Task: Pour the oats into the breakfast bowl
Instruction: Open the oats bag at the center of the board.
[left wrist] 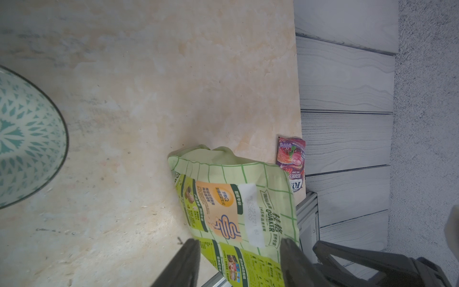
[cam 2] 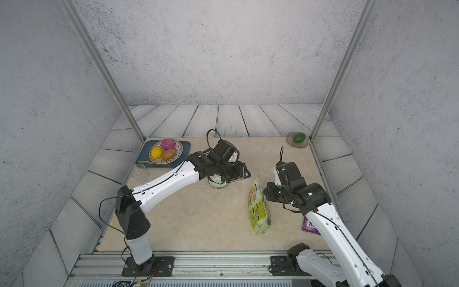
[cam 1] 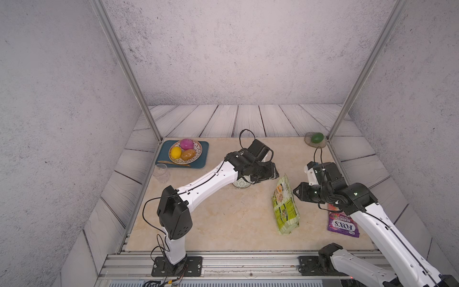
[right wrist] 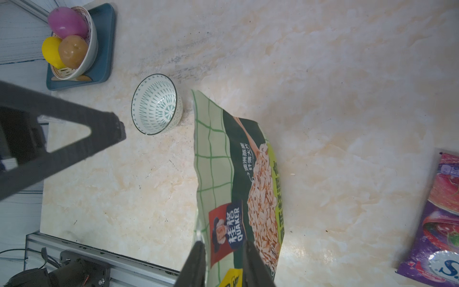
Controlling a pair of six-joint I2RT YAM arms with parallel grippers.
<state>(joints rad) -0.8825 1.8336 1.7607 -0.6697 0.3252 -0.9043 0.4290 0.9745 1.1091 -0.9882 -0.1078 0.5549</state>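
Okay, my right gripper [right wrist: 223, 246] narrowly straddles the oats bag [cam 1: 285, 206] and I can't tell if it's gripping. My left gripper [left wrist: 239, 242] hangs half-open and empty by the breakfast bowl [right wrist: 155, 104]. The bag stands nearby, and a weak pinch could topple it.

Soft, even light, apparently from overhead, fills both top views; shadows on the tabletop [cam 1: 223, 223] are faint. Wide-angle distortion bends the frame posts [cam 1: 125, 67]. The right gripper [right wrist: 223, 244] blurs close up; mild glare nearby.
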